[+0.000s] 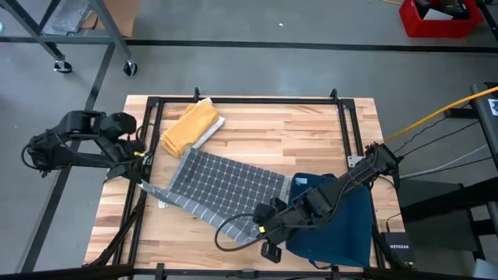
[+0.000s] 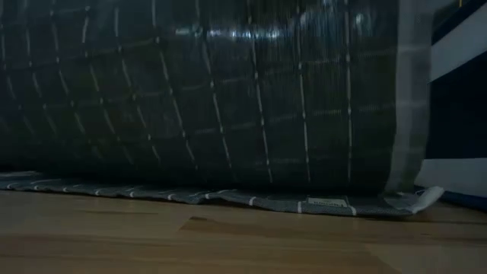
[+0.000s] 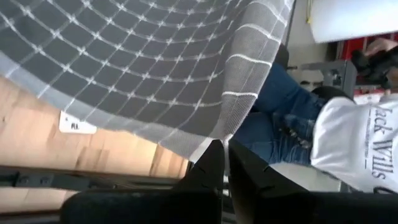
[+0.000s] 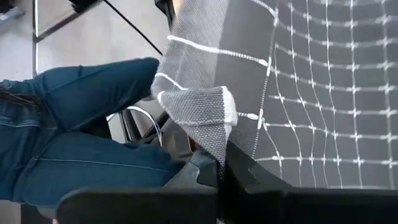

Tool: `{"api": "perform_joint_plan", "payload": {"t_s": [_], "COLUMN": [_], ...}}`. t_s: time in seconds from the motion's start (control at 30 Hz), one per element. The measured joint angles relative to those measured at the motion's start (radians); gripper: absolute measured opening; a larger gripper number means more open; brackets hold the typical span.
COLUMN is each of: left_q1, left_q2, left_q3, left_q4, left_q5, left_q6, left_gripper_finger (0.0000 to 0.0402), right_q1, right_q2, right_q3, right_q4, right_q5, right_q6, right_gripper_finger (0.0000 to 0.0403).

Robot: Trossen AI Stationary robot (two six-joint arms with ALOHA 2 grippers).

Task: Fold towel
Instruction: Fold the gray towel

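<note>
A grey towel (image 1: 222, 187) with a white check stretches slantwise over the wooden table, between my two grippers. My left gripper (image 1: 142, 173) is shut on its corner at the table's left edge. My right gripper (image 1: 261, 225) is shut on another corner near the front edge. In the low view the towel (image 2: 228, 99) hangs like a curtain, its lower edge (image 2: 228, 199) lying on the table. My left gripper pinches the towel's corner (image 3: 208, 142) between its two shut fingers (image 3: 205, 171), at the striped border. The cloth rises from the fingers and spreads away over the table. My right gripper pinches a corner of the towel (image 4: 208, 134) between its shut fingers (image 4: 239, 171). The corner's tip is folded over itself just above the fingers. The cloth runs on from there in a wide sheet.
A folded yellow cloth (image 1: 191, 126) lies at the table's far left. A dark blue bin stands at the front right, under my right arm. A black frame (image 1: 249, 99) runs around the table. A person in jeans (image 4: 74, 124) sits near the table.
</note>
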Motion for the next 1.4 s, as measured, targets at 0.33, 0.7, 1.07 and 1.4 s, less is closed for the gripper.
{"api": "perform_joint_plan", "payload": {"t_s": [0.33, 0.7, 1.07, 1.4], "left_q1": [-0.047, -0.047, -0.047, -0.046], "left_q2": [-0.020, -0.017, -0.018, -0.018], "left_q3": [-0.126, -0.261, -0.266, -0.421], "left_q4": [0.014, 0.105, 0.193, 0.252], "left_q5": [-0.120, -0.328, -0.691, -0.706], "left_q6": [-0.014, -0.036, -0.073, -0.153], "left_gripper_finger": [0.0000, 0.0000, 0.0000, 0.0003], "right_q1": [0.006, 0.017, -0.032, -0.069], "right_q2": [0.030, 0.102, 0.097, 0.115], "right_q3": [0.000, 0.001, 0.001, 0.001], "right_q4": [-0.043, -0.132, -0.459, -0.476], "right_q5": [0.020, 0.064, 0.219, 0.259], "right_q6": [0.107, 0.249, 0.335, 0.215], "right_gripper_finger": [0.0001, 0.0001, 0.0001, 0.0001]}}
